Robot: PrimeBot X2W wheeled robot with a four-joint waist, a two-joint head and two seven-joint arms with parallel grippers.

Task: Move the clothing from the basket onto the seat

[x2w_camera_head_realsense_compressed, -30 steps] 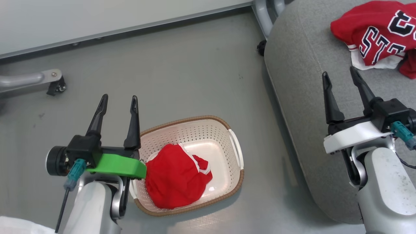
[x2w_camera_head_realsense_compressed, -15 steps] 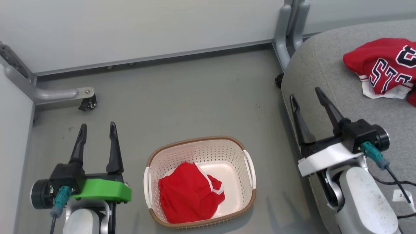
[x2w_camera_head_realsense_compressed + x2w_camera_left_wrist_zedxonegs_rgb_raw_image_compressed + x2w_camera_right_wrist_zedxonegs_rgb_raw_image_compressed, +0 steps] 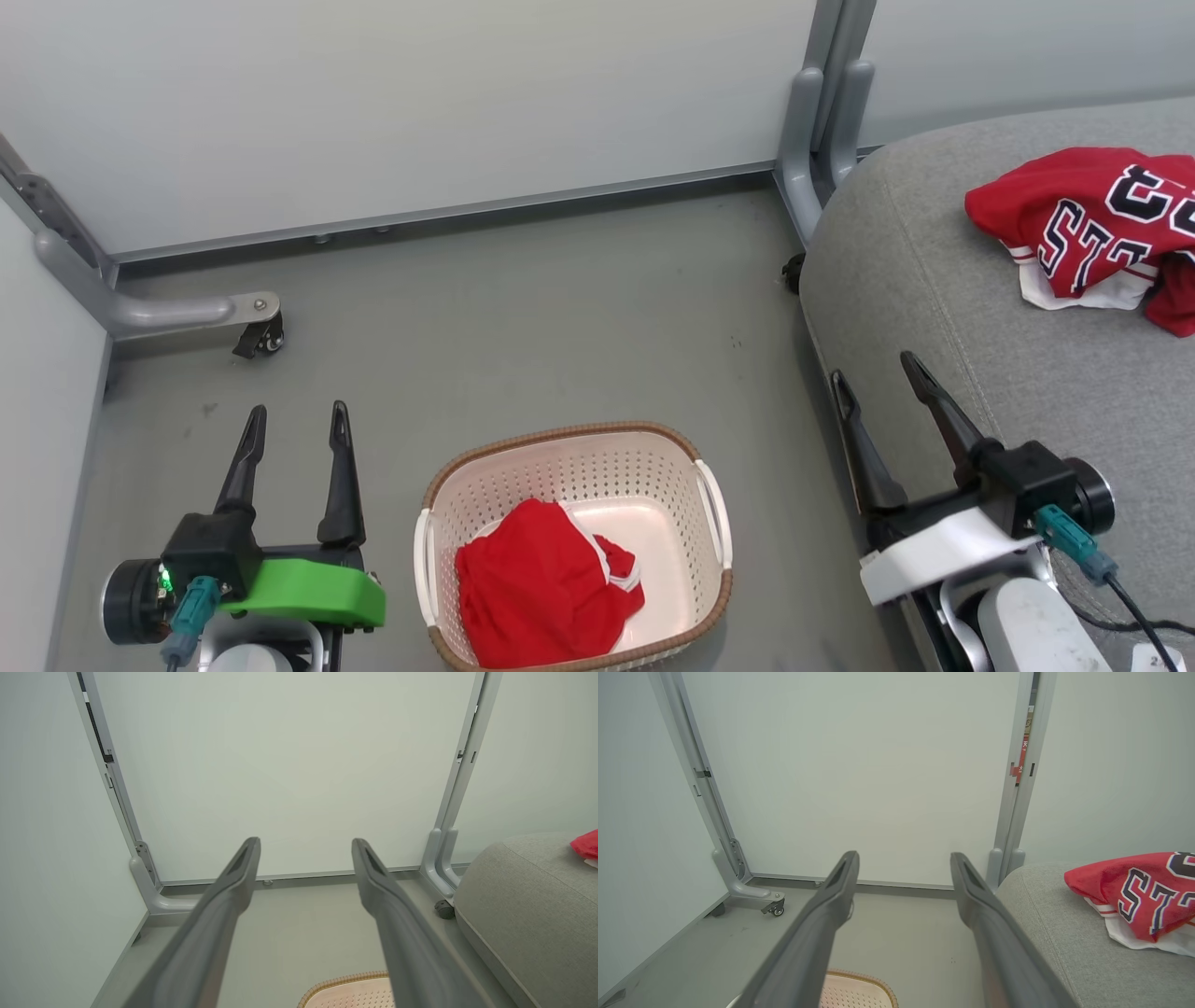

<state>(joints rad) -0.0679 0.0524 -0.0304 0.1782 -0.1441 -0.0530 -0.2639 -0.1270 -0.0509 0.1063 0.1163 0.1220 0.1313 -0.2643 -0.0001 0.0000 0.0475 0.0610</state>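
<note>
Looked down on grey floor [image 3: 560, 308] walled by pale partition panels [image 3: 420, 103]. Found left gripper [image 3: 297, 411] just left of the basket [image 3: 569, 434], fingers spread wide, holding nothing, pointing toward the panels. Found right gripper [image 3: 876, 369] well to the right of the basket, likewise spread and empty, over the edge of the grey sofa cushion [image 3: 934, 308]. Saw red shorts [image 3: 537, 597] with white trim crumpled inside the basket, toward its near left. Spotted red jersey [image 3: 1074, 224] with black-and-white lettering far right of the basket and beyond it, lying on the cushion. Marked castor foot [image 3: 261, 338] beyond the basket, leftward.
</note>
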